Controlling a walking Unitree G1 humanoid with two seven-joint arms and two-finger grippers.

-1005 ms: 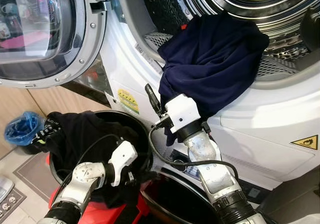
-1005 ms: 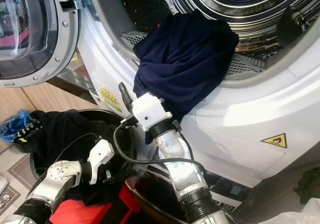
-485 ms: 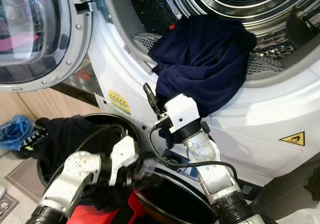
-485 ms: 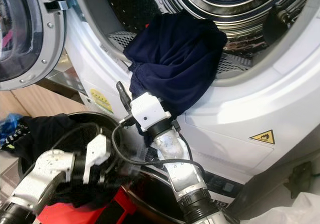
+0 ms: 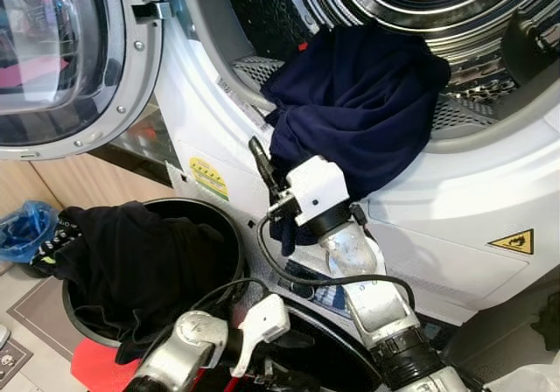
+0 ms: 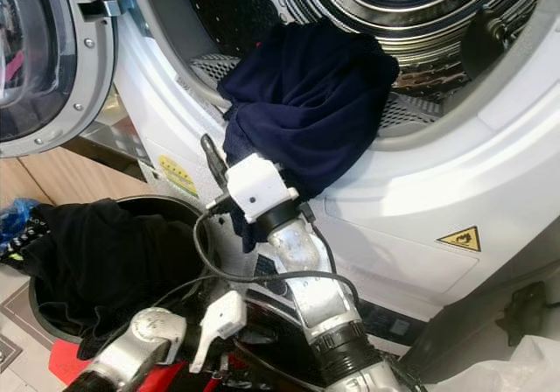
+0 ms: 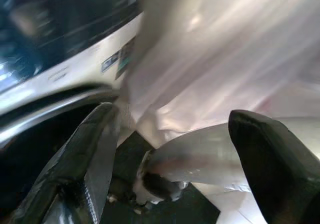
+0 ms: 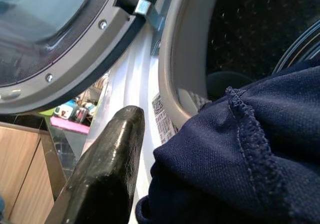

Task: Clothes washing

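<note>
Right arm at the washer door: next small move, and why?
Probably push the right gripper up and inward. The navy blue garment lies draped over the washing machine's grey door rim, half hanging outside the steel drum, with the gripper at its lower edge.

The white front-loading washing machine (image 5: 455,208) carries the load here: a dark navy knitted garment (image 5: 359,103) lies draped over the lower lip of its round opening, part inside on the perforated steel drum (image 5: 477,112), part hanging down the white front panel. The machine's round glass door (image 5: 61,59) stands swung open to the left of the opening. Below and left of the opening, a round black laundry basket (image 5: 229,234) sits on the floor close to the machine's front, with a black garment (image 5: 131,265) piled in it and spilling over its left rim. Left of the basket, a crumpled blue plastic bag (image 5: 24,232) lies on the floor.
</note>
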